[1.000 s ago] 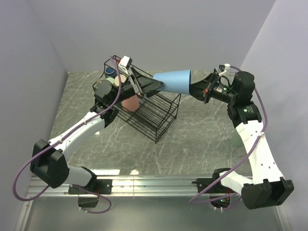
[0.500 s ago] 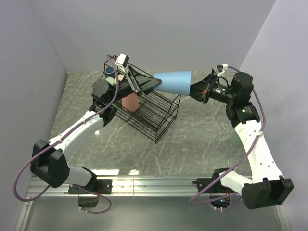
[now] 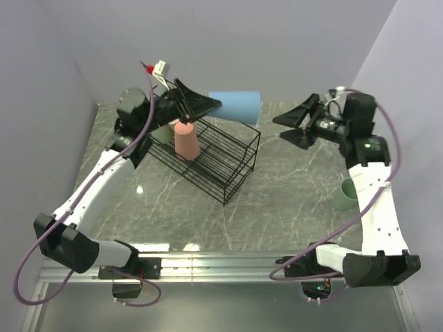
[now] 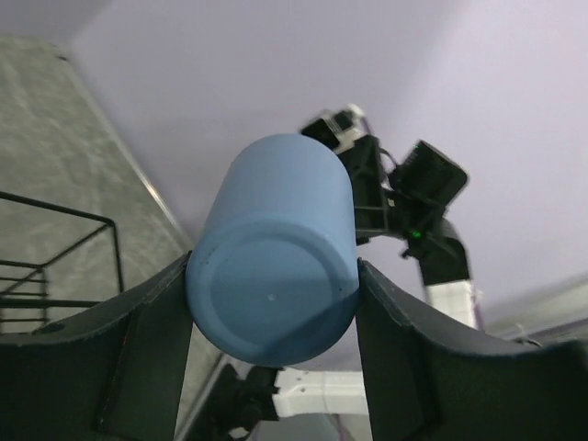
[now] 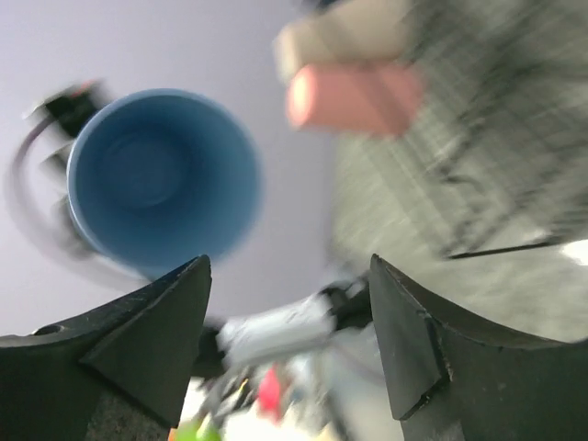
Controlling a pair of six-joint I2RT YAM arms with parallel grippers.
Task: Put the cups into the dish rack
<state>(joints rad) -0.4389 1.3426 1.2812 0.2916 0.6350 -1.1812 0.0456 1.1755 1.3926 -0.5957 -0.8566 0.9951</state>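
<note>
The left gripper (image 3: 210, 106) has its jaws clenched on a light blue matte tumbler (image 3: 235, 107). The tumbler is held on its side in the air at the upper centre of the top view, just above the far edge of the long black thin-wire dish rack (image 3: 221, 162). In the left wrist view the tumbler's flat base fills the middle of the frame, and both black fingers (image 4: 147, 358) press against its sides.

The right gripper (image 3: 280, 128) sits to the right of the tumbler's open mouth and apart from it, its jaws released and spread with nothing between them. Its own blurred view shows that mouth at upper left.

A salmon-pink matte cup (image 3: 187, 140) stands upside down at the rack's upper-left end. A pale-green tumbler (image 3: 344, 195) stands on the grey marbled tabletop (image 3: 291, 200) at the right edge, beside the right arm.
</note>
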